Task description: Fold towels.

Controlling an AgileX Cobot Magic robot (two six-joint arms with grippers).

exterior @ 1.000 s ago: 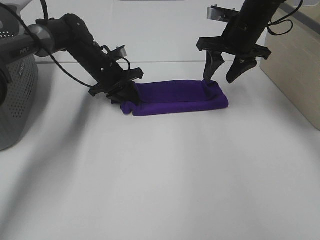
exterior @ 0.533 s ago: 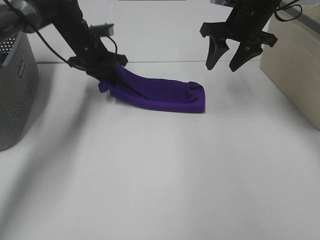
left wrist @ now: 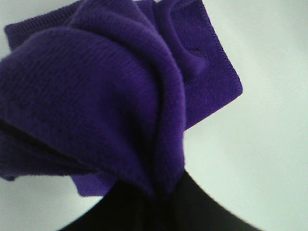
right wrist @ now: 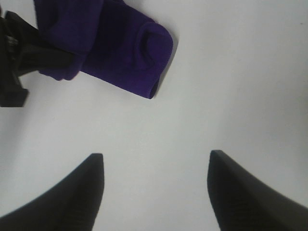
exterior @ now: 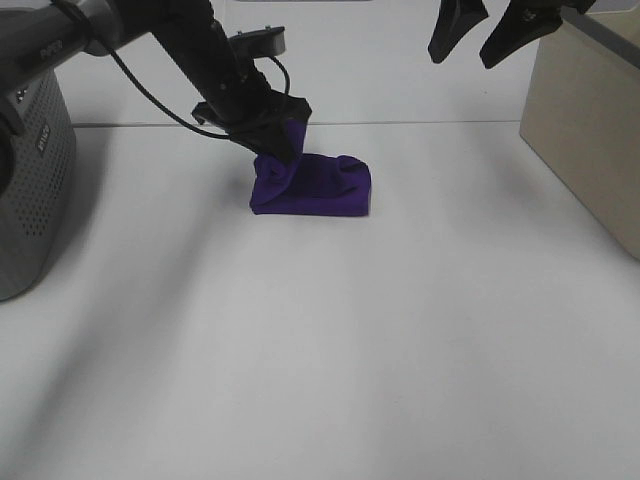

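left gripper [exterior: 279, 148]: fingers [left wrist: 159, 207] pinched tight on the purple towel [exterior: 318, 188]. A thick wad of cloth wells out of the grip, several layers by the look of the left wrist view. The grip sits at the towel end nearer the grey perforated basket [exterior: 30, 180], raised off the tabletop [exterior: 350, 350].
why held so: judged a fold in hand, with one short end taken up so it can go over the rest and halve the strip. Holding it high should keep the lifted layer from dragging the layer beneath.
right gripper [exterior: 462, 58]: fingers [right wrist: 82, 202] spread wide, nothing between them. It hangs high on the side of the towel away from the basket, well clear of the cloth.
why parked there: likely to leave the left arm [exterior: 180, 50] room. Its wrist camera looks down on the towel's free end.
towel: on the tabletop, well apart from the basket, to the basket's right in the high view. It is a short thick packet. The end away from the basket lies flat with a rolled lip. The end toward the basket is rumpled under the grip. A hemmed corner shows in the left wrist view.
beige box [exterior: 590, 130]: beyond the towel from the basket, touching nothing.
stage: judged late, the fold not yet laid down or released.
risk: the wad is uneven. Letting go here could leave a lumpy packet with unmatched edges.
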